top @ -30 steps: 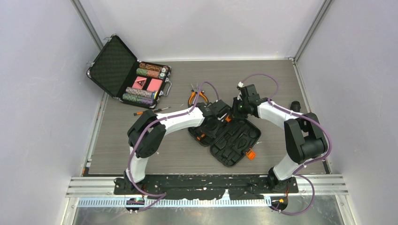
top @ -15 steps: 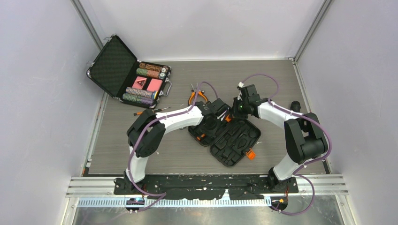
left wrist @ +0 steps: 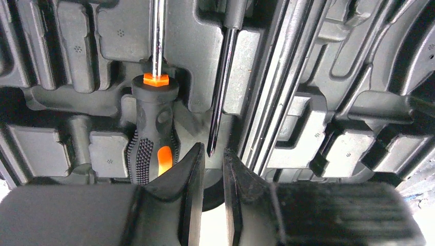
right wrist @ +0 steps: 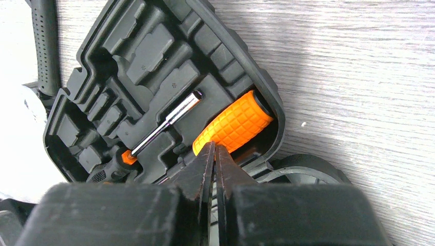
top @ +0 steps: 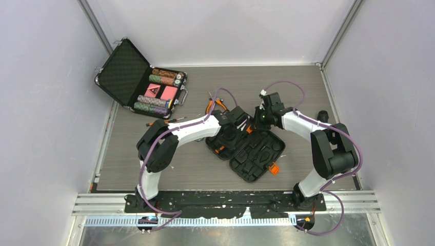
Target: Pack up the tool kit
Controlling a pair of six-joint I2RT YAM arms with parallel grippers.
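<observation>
A grey wood-grain counter (top: 128,169) is enclosed on three sides by pale, plain walls (top: 46,128), with metal posts (top: 95,23) set in the far corners. A perforated metal rail (top: 225,202) runs along the near edge, where both arm bases are bolted.

In the far left corner an open metal-edged briefcase (top: 123,72) of chips and red cards is seen. A slim screwdriver (top: 165,121) lies loose on the counter beside the left arm, and orange-handled pliers (top: 215,106) lie just beyond the left wrist.

The tool kit (top: 256,154) is laid open and flat at the centre of the counter, between the two arms. In its moulded tray an orange-and-black screwdriver (left wrist: 154,138) is seated, with a thin dark blade (left wrist: 223,87) just beside it. At the tray's end an orange handle (right wrist: 236,125) and a chrome shaft (right wrist: 169,123) are seated.

The left end effector (left wrist: 213,154) is held low over the tray. Its fingers are narrowly apart and nothing is clamped; the tip of the thin blade lies just at the gap. The right end effector (right wrist: 214,154) is pressed together at the edge of the orange handle, and nothing is seen between its fingers.

Compared with one second ago, the left elbow has shifted slightly outward and its cable has been redrawn. The right arm, the kit and the briefcase are unchanged.
</observation>
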